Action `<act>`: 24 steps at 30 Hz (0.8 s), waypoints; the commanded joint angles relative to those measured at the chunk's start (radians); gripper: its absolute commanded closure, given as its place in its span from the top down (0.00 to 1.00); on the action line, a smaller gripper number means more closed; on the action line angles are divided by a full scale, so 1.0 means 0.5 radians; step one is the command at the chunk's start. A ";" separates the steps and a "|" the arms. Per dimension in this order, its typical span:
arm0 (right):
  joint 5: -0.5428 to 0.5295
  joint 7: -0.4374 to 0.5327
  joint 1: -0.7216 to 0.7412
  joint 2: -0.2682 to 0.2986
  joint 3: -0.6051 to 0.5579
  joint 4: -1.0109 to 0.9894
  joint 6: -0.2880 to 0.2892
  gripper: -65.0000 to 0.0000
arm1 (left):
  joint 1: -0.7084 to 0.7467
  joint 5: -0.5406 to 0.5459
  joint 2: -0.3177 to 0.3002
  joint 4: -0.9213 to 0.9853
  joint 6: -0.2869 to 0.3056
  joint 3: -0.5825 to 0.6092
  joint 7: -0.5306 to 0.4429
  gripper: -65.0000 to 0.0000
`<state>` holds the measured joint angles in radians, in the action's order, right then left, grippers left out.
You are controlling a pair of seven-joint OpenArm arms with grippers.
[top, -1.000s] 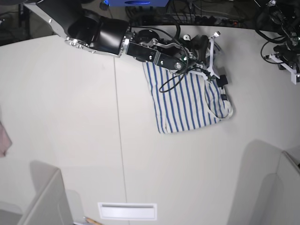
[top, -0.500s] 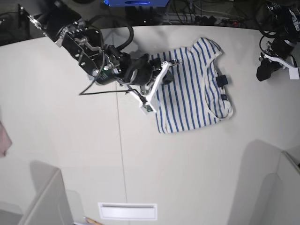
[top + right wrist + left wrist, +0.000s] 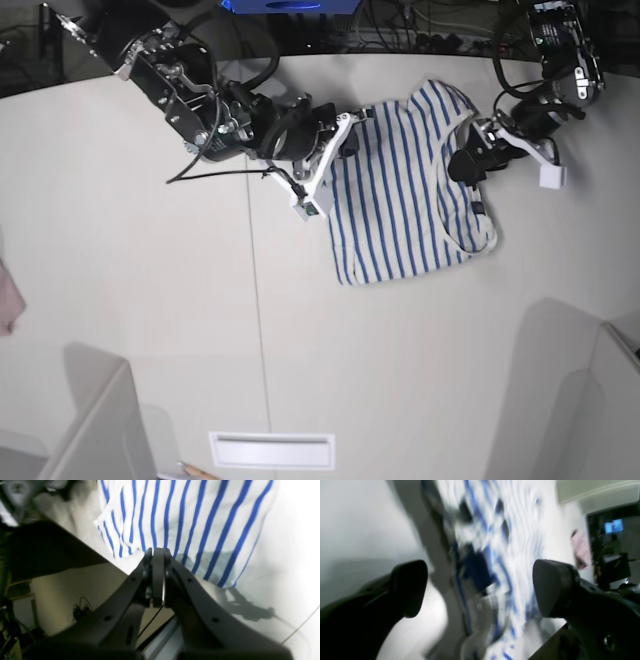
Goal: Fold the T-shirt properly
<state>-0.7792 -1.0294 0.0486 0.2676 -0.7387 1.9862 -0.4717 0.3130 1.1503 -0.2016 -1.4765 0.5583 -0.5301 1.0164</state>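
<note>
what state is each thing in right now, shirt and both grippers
T-shirt: lying flat on the table, partly folded, held by neither gripper.
Left gripper: open wide, above the shirt's neck side; its view is blurred.
Right gripper: shut, empty, at the shirt's edge.
Pinkish cloth scrap: lying at the table's edge, apart from the shirt.

The T-shirt (image 3: 410,190) lies flat on the surface (image 3: 150,300) between my two end effectors. In the base view my right end effector (image 3: 335,165) is at its left edge, my left end effector (image 3: 480,165) at its right.
</note>
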 commanded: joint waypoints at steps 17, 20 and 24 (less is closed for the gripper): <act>-0.011 0.305 -0.332 0.037 0.577 0.040 0.015 0.00 | -0.124 -0.535 0.132 0.039 -0.247 0.021 -0.006 0.60; -0.011 0.443 -0.461 0.086 0.770 0.040 0.015 0.00 | -0.127 -0.636 0.122 0.039 -0.247 0.095 -0.003 0.21; -0.011 0.495 -0.587 0.111 0.982 0.037 0.015 0.00 | -0.124 -0.725 0.000 0.036 -0.247 0.291 0.071 0.00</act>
<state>-0.7887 -0.7929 -0.2466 0.3157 -0.2539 1.9896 -0.4671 0.2405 0.8516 -0.1967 -1.4593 0.4458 -0.3859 0.9863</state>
